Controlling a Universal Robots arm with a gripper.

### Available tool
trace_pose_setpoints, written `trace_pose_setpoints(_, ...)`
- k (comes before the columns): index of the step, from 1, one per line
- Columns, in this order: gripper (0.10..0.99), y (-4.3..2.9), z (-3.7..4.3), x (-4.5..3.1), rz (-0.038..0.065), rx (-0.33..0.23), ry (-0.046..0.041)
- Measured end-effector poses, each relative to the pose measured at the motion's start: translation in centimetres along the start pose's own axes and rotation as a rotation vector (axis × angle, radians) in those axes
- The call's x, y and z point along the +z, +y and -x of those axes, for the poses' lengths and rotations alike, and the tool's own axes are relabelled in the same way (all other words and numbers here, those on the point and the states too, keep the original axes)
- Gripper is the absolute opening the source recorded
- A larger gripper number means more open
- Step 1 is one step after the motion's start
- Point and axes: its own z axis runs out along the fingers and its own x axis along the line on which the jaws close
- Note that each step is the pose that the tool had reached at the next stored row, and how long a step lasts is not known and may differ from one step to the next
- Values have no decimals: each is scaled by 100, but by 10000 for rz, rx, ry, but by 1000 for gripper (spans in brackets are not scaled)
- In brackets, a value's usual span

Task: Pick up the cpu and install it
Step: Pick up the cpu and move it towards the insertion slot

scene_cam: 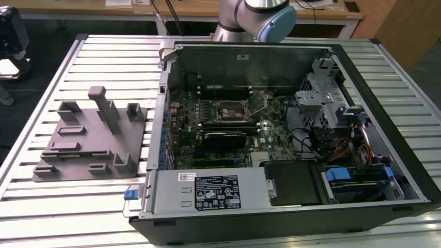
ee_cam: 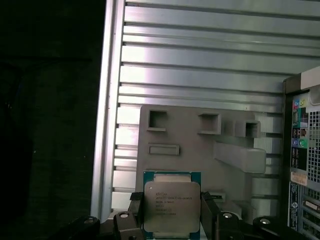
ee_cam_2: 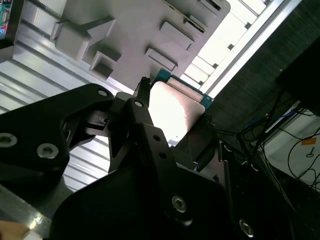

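While the gripper (ee_cam: 171,220) clamps the cpu (ee_cam: 171,200) clear of the grey tray (ee_cam: 190,135), transfer is in hand; seating likely demands square alignment with the socket (scene_cam: 233,108).

The gripper (ee_cam: 172,220) grips the cpu (ee_cam: 171,200) between its two dark fingers (ee_cam: 211,215), one pressed on each opposite edge; in the exterior view the arm (scene_cam: 234,20) stands upright, its joint blue-capped.
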Motion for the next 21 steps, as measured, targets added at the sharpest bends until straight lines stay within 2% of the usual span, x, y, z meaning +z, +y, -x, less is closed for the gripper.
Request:
trace_pose_setpoints(9, 541, -1, 22, -2, -1, -1, 2)
trace_pose_setpoints(21, 541, -6, 168, 2, -1, 0, 2)
